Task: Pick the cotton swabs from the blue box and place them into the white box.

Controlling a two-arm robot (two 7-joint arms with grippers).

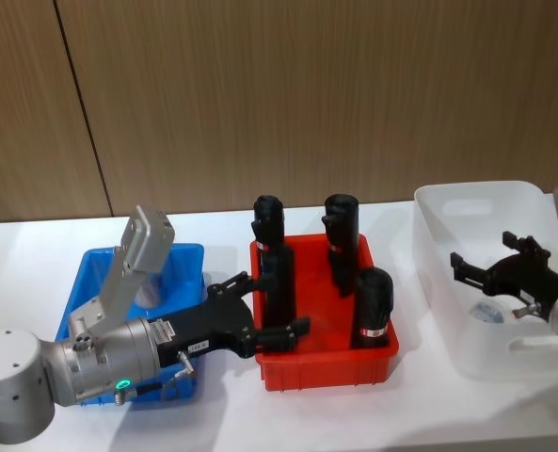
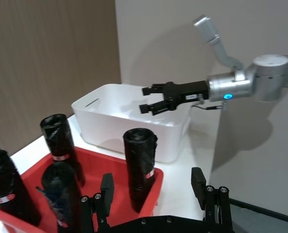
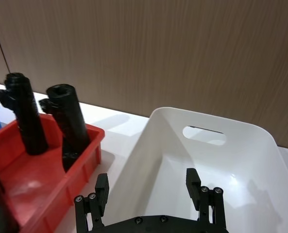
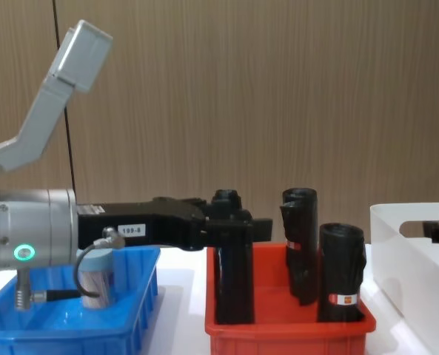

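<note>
The blue box (image 1: pixel 88 275) sits at the left under my left arm. One of the cotton swabs, a clear tub with a pale blue lid (image 4: pixel 97 279), stands inside it. My left gripper (image 1: pixel 277 303) reaches past the blue box over the near left corner of the red bin, open and holding nothing. At the right stands the white box (image 1: pixel 476 194). My right gripper (image 1: pixel 484 256) hovers over its inside, open and empty. Below it a pale blue-lidded tub (image 1: pixel 490 313) lies on the box floor. The left wrist view shows the right gripper (image 2: pixel 144 99) above the white box (image 2: pixel 134 137).
A red bin (image 1: pixel 326 363) holding several upright black rolls (image 1: pixel 373 306) stands between the two boxes, close to both. A wood-panelled wall runs behind the white table (image 1: pixel 213 235). Bare tabletop lies in front of the bins.
</note>
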